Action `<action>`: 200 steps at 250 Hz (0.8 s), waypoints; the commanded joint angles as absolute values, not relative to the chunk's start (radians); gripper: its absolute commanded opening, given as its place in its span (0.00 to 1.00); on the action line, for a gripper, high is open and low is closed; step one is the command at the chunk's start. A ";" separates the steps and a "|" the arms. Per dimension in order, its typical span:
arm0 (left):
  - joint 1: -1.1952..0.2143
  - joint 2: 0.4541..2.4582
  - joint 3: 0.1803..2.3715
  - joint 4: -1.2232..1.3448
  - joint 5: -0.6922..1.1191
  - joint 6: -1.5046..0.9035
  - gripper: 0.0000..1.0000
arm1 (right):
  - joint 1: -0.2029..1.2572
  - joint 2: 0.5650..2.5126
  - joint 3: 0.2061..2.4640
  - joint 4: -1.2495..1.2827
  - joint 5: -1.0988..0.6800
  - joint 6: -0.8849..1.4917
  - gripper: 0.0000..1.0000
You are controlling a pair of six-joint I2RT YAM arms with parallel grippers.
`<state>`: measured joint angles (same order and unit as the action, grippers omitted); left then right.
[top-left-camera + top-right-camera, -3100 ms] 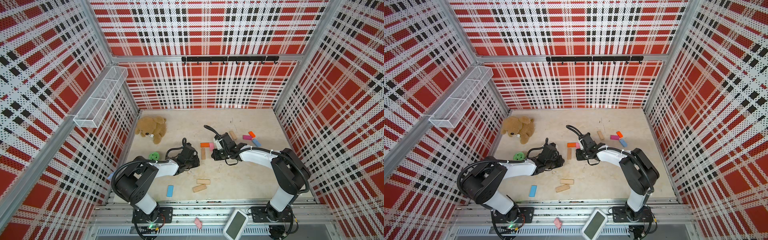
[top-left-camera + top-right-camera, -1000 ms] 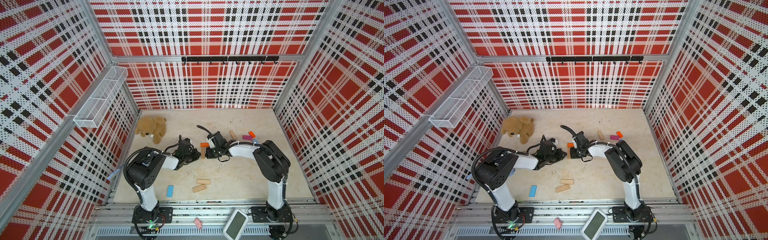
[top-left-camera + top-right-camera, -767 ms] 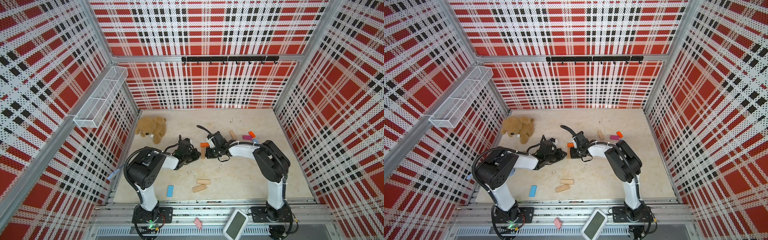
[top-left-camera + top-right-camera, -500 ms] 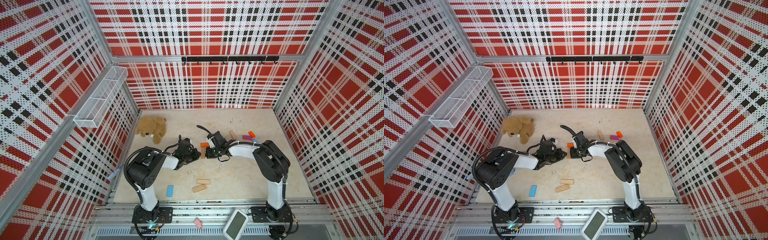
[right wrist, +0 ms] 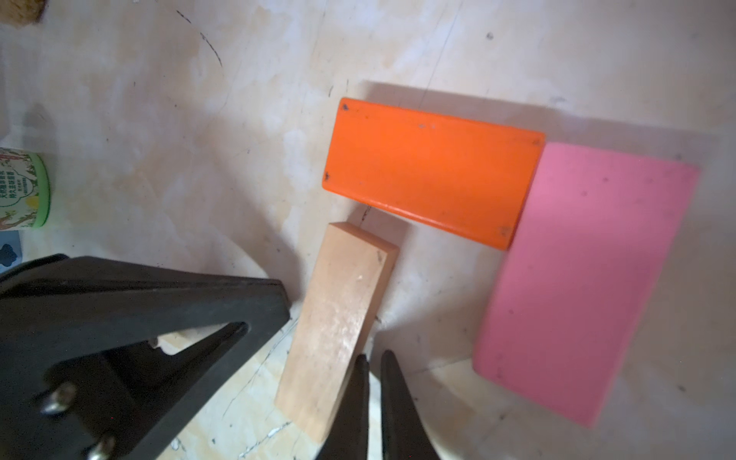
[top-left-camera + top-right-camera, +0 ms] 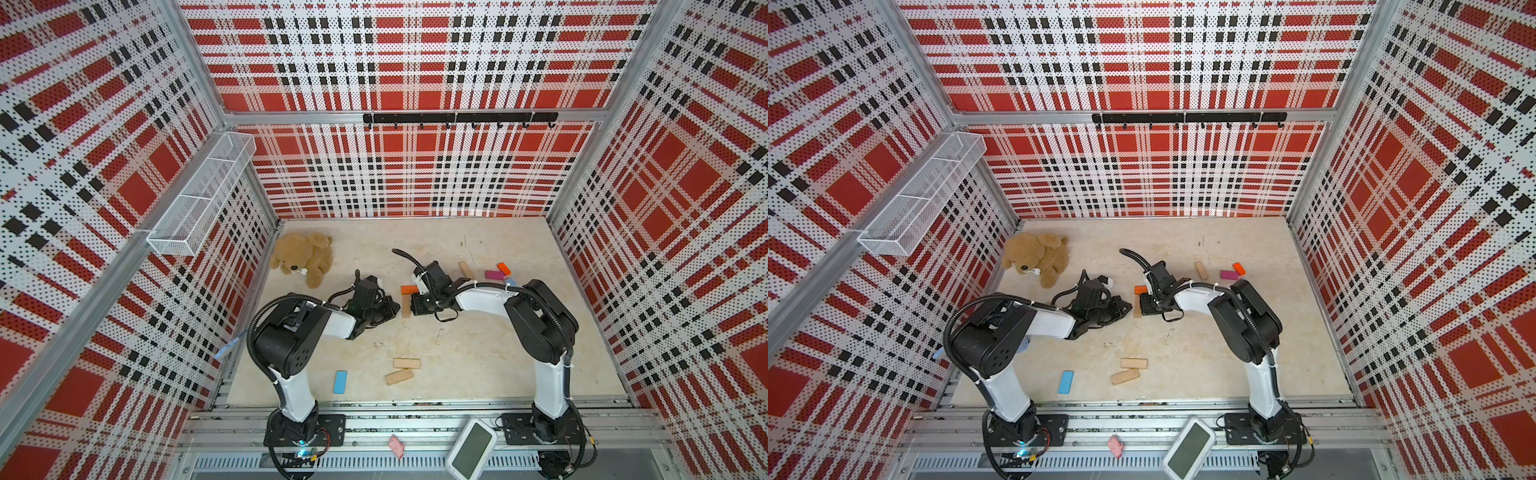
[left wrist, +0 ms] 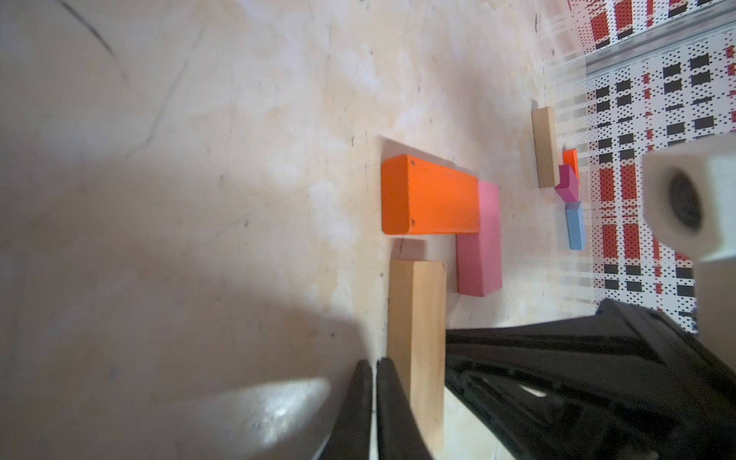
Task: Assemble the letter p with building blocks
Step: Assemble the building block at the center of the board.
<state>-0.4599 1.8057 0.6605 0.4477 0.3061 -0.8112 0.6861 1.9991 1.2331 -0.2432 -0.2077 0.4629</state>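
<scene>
- left end effector (image 7: 374, 372) and right end effector (image 5: 374, 360), both pinched together and empty, flank the tan block (image 5: 342, 318) on the tabletop (image 6: 478, 345).
- uneven pushing may skew this stem, or shove the orange block (image 5: 432, 171) off the pink block (image 5: 577, 278).

A lab robot cell: plaid perforated walls (image 6: 399, 174) and aluminium framing (image 6: 291, 118) enclose the tabletop (image 6: 478, 353).

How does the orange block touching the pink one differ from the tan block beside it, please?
The orange block is painted; the tan block is bare wood. The orange block's end meets the pink block; the tan block stands apart from it. They lie roughly at right angles. Both lie flat.
</scene>
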 commanded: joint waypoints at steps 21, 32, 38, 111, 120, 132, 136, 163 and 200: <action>-0.452 1.840 0.638 0.391 0.278 -0.819 0.11 | 0.693 2.023 1.252 -0.251 -0.187 0.453 0.12; -0.452 1.842 0.640 0.391 0.279 -0.819 0.11 | 0.692 2.024 1.253 -0.252 -0.186 0.453 0.12; -0.452 1.843 0.640 0.390 0.279 -0.819 0.11 | 0.693 2.026 1.254 -0.252 -0.186 0.453 0.12; -0.452 1.856 0.643 0.396 0.284 -0.819 0.11 | 0.693 2.029 1.260 -0.259 -0.177 0.425 0.13; -0.452 1.859 0.644 0.396 0.284 -0.819 0.11 | 0.693 2.030 1.261 -0.260 -0.175 0.424 0.13; -0.452 1.861 0.646 0.398 0.285 -0.821 0.11 | 0.692 2.031 1.263 -0.259 -0.176 0.423 0.13; -0.453 1.864 0.647 0.399 0.286 -0.821 0.11 | 0.692 2.032 1.263 -0.261 -0.176 0.424 0.13; -0.453 1.872 0.650 0.403 0.289 -0.822 0.11 | 0.693 2.033 1.263 -0.261 -0.175 0.424 0.13; -0.454 1.875 0.649 0.408 0.288 -0.825 0.11 | 0.693 2.037 1.267 -0.262 -0.178 0.420 0.14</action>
<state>-0.4595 1.8317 0.6628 0.4961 0.3099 -0.8127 0.6861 2.0075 1.2491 -0.2512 -0.1925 0.4377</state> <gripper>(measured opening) 0.110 0.137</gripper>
